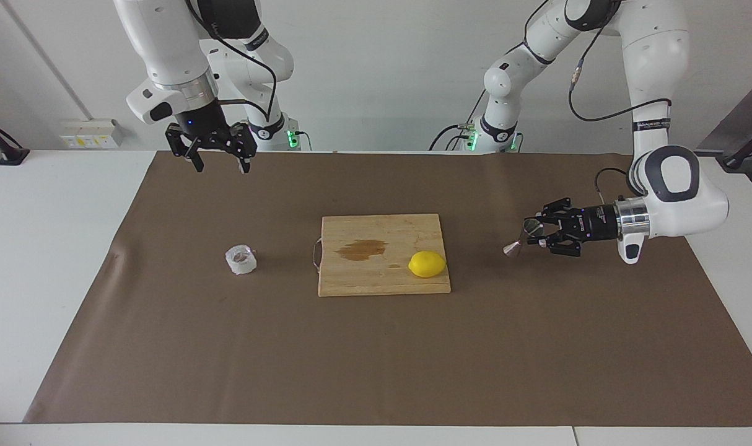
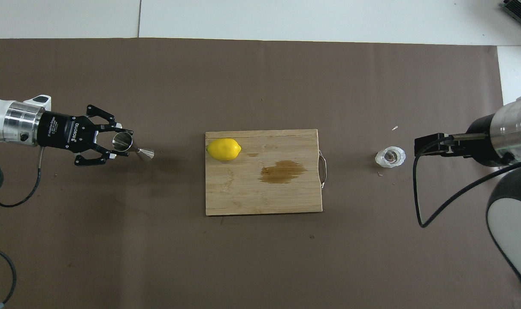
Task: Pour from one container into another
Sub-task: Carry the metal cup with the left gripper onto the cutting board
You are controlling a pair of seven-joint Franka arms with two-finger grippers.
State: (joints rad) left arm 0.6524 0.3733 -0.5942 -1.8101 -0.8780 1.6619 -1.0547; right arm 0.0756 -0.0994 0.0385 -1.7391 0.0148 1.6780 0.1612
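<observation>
Brown mat [image 1: 376, 359]: your left gripper [image 1: 533, 234] grips jigger [image 1: 520, 239] aloft; right gripper [image 1: 218, 162] hangs wide; cup [image 1: 241, 259] untouched, pour pending.

Mat [image 1: 376, 359]: you see plain dark brown paper.
Board [image 1: 382, 272]: pale wood grain, with a brown stain [image 1: 360, 249] at its 3 o'clock.
Lemon [image 1: 427, 264]: bright yellow.
Cup [image 1: 240, 259]: translucent white, crinkled.
Jigger [image 1: 520, 240]: shiny steel.
Left gripper [image 1: 542, 232]: black.
Right gripper [image 1: 218, 162]: black.
Table [image 1: 48, 248]: white.

Shiny steel jigger [image 1: 520, 239]; crinkly translucent plastic cup [image 1: 240, 259]; matt wood board [image 1: 383, 254].
</observation>
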